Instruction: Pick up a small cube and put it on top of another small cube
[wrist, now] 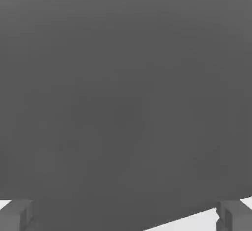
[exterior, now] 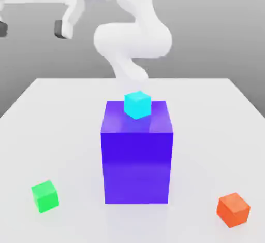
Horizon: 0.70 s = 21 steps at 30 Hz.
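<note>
A small cyan cube (exterior: 137,104) sits on top of a tall blue block (exterior: 137,154) in the middle of the white table (exterior: 62,133). A small green cube (exterior: 45,196) lies near the front on the exterior view's left. A small orange cube (exterior: 233,209) lies near the front on the exterior view's right. My gripper (exterior: 31,28) hangs high up, toward the exterior view's left and well away from all the cubes. It is open, and in the hand view its fingertips (wrist: 17,216) stand far apart, with nothing between them at the gripper (wrist: 125,217).
The white arm (exterior: 132,45) curls up behind the blue block. The blue block is the one tall obstacle in the table's middle. The hand view looks past the table's edge (wrist: 197,221) onto grey floor (wrist: 123,102).
</note>
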Tool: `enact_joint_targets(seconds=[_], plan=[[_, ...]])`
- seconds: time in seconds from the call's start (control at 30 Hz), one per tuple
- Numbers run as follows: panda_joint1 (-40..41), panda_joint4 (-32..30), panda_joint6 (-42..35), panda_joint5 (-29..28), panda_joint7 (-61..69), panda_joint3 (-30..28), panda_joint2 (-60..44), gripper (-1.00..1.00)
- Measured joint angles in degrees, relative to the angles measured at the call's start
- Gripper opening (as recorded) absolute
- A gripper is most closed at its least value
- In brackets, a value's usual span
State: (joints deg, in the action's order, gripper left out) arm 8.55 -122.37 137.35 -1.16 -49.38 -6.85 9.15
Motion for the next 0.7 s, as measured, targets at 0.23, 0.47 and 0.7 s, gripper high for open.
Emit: enact_joint_targets(seconds=[0.23,0.47,0.7], plan=[[4.7,3.7,2.2,3.0,1.0,-2.5,-14.7,0.0],[9.3,7.5,4.2,7.3,2.7,-3.8,-29.5,0.0],[14.4,11.3,8.2,11.3,4.5,-3.2,-44.2,0.0]])
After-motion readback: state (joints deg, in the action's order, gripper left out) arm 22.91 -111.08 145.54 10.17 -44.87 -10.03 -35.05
